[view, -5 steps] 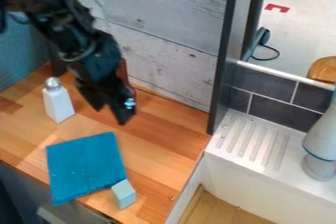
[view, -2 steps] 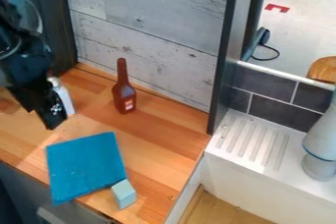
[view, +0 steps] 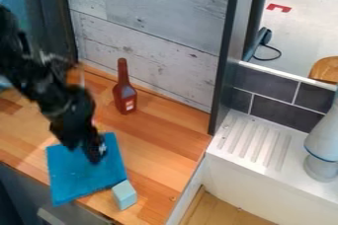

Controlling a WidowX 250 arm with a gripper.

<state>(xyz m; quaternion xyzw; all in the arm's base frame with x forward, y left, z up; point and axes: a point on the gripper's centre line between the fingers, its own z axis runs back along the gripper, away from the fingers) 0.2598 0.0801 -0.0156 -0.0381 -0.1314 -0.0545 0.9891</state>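
The gripper [view: 82,154] hangs over the upper part of a blue cloth [view: 82,179], its fingers apart with nothing visible between them. The cloth lies flat near the counter's front edge. At its lower right corner sits a pale blue block [view: 124,195], close against the cloth. Behind and to the right of the gripper, a brown bottle [view: 124,95] with a narrow neck stands upright near the back wall. The arm comes in from the upper left and covers part of the counter's left side.
The wooden counter [view: 158,140] ends at the right beside a white sink unit with a ridged drainboard [view: 254,140]. A grey faucet-like piece [view: 323,145] stands at the far right. Grey wooden boards [view: 151,36] form the back wall, with a dark upright post [view: 228,56] at their right end.
The gripper first moved left, uncovering the brown bottle, then swung right and down to over the cloth. The arm now hides the white shaker. Cloth, block and bottle have stayed put.
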